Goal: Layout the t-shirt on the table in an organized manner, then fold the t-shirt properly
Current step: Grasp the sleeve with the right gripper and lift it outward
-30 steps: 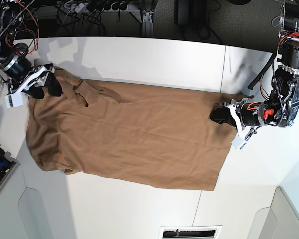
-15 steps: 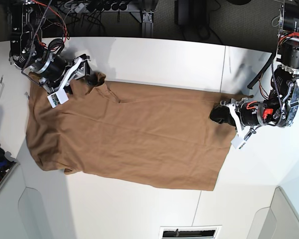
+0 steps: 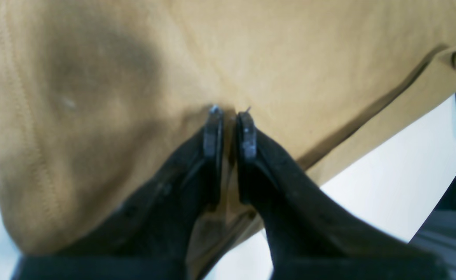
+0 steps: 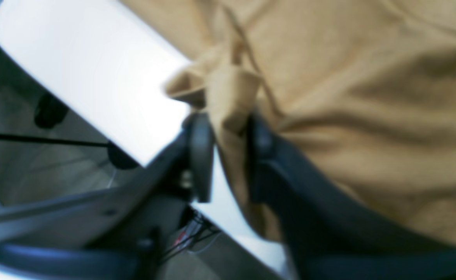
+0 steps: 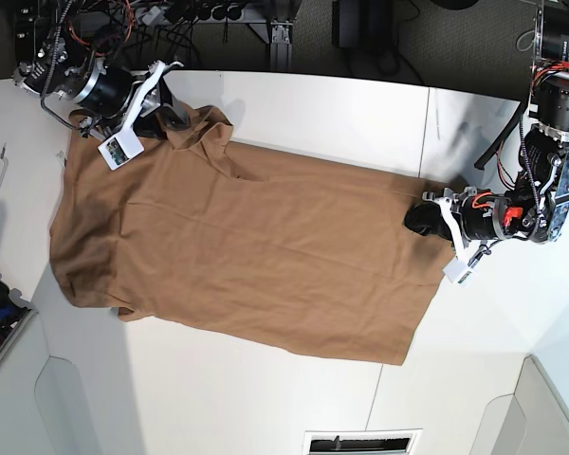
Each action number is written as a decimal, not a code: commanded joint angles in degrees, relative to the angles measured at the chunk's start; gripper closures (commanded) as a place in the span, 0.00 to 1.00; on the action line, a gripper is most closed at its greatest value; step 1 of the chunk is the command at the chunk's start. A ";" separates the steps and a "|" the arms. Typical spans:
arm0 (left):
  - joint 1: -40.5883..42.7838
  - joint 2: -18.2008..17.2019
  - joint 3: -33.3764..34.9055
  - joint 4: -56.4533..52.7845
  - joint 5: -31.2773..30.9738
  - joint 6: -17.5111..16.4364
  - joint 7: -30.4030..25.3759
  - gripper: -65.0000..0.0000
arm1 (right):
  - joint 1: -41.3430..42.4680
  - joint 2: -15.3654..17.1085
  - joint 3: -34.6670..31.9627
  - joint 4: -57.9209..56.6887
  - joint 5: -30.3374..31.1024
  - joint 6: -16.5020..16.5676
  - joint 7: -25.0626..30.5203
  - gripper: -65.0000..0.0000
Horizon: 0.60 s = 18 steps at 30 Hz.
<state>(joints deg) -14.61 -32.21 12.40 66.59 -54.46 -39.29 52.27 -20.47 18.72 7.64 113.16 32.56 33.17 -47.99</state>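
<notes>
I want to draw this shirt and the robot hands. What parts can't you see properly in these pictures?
- The shirt's neck hole and tag: not visible in the base view; the right gripper covers that bunched corner.
- The edge pinched by the left gripper: hidden between its fingers in the left wrist view.
- Right wrist view: blurred, so whether the fingers squeeze the fold fully is unclear.
- Table: cut off by the base view's edges.
</notes>
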 commanded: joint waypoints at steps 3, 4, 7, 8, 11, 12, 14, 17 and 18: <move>-1.27 -0.85 -0.42 0.85 -1.01 -0.71 -0.92 0.85 | -3.10 1.18 0.24 3.93 0.92 0.31 1.05 0.47; -1.27 -0.87 -0.42 0.85 -1.01 -0.71 -0.92 0.85 | -4.15 1.31 0.20 4.39 0.94 0.35 1.03 0.47; -1.25 -1.03 -0.42 0.85 -1.01 -0.71 -0.98 0.85 | -7.63 1.29 0.11 4.63 1.66 1.51 1.01 0.47; -1.25 -1.18 -0.42 0.85 -1.03 -0.71 -0.98 0.85 | -8.96 1.29 0.11 4.63 2.38 1.64 1.01 0.47; -1.27 -1.33 -0.42 0.85 -1.03 -0.71 -1.01 0.85 | -12.76 1.31 0.11 4.63 3.72 1.66 1.01 0.47; -1.27 -1.33 -0.42 0.85 -1.03 -0.71 -1.01 0.85 | -13.84 1.31 0.11 4.63 3.72 1.66 1.01 0.47; -1.27 -1.31 -0.42 0.85 -1.03 -0.71 -1.01 0.85 | -15.67 1.33 0.11 4.68 3.80 1.64 1.01 0.47; -1.44 -1.38 -0.42 0.87 -1.07 -0.71 -0.98 0.85 | -17.22 2.16 0.13 5.62 4.61 1.55 1.05 0.47; -1.57 -1.57 -0.42 0.90 -1.49 -0.71 -0.98 0.85 | -17.35 2.69 0.13 6.40 5.01 1.53 1.05 0.47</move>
<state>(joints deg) -14.68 -32.60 12.40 66.59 -54.85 -39.29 52.27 -37.65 20.69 7.57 118.30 36.27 34.52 -48.07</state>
